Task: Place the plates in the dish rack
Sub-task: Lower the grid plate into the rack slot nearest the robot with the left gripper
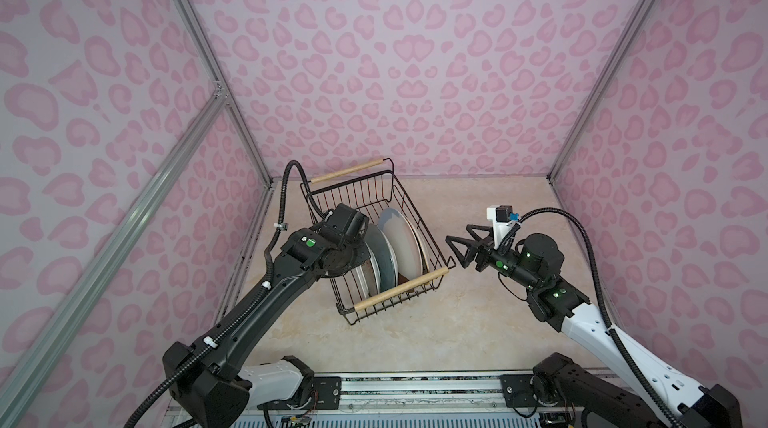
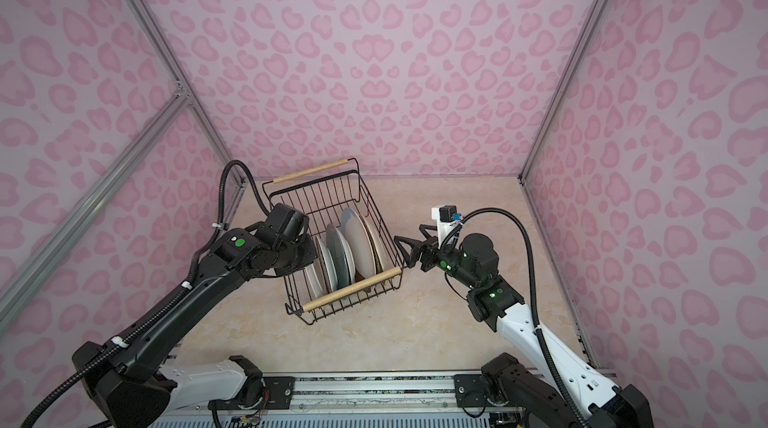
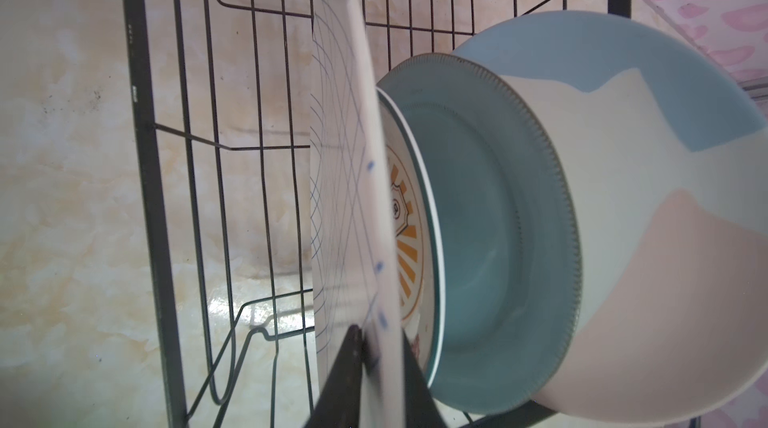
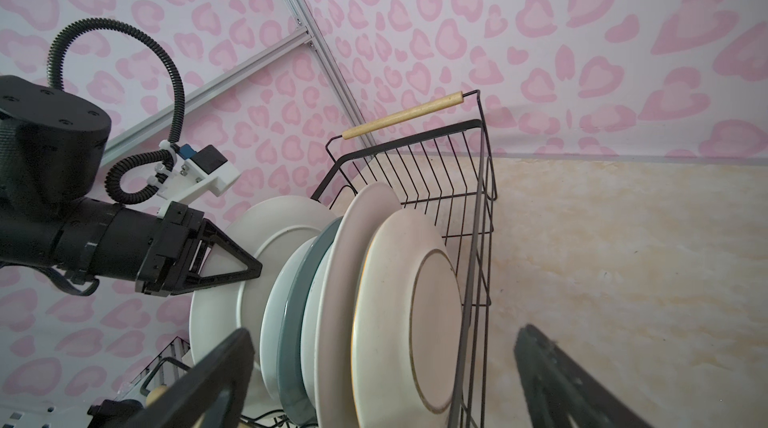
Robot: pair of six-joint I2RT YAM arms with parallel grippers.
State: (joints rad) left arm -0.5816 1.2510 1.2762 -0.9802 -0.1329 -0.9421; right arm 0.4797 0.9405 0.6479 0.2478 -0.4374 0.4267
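Operator: Fingers (image 3: 345, 372) of the left gripper (image 3: 380, 380) sit closest to the left wrist camera. What do they have?

Technician: One finger stands on each side of the rim of the grid plate (image 3: 345, 155), jaws narrow. Whether they pinch it or merely flank it cannot be told. That plate is upright inside the dish rack (image 1: 353, 197), at the left arm's end of the row of plates (image 1: 399, 243), just beside the sunburst plate (image 3: 409, 238).

Operator: How should the release go?

Technician: Confirm the lower edge is seated on the floor wires. Open only slightly, then draw straight back along the plate's plane. A sideways pull would likely tip it into the empty part of the rack or against its neighbour.

Operator: And the right gripper (image 1: 459, 245)?

Technician: Wide open, empty, just outside the rack's near corner, by the end of a wooden handle (image 1: 401, 290). Keep it apart from the wires.

Operator: Surroundings?

Technician: Rack rests askew on a pale marbled table (image 1: 478, 322). Pink spotted walls (image 1: 415, 51) on metal framing enclose three sides.
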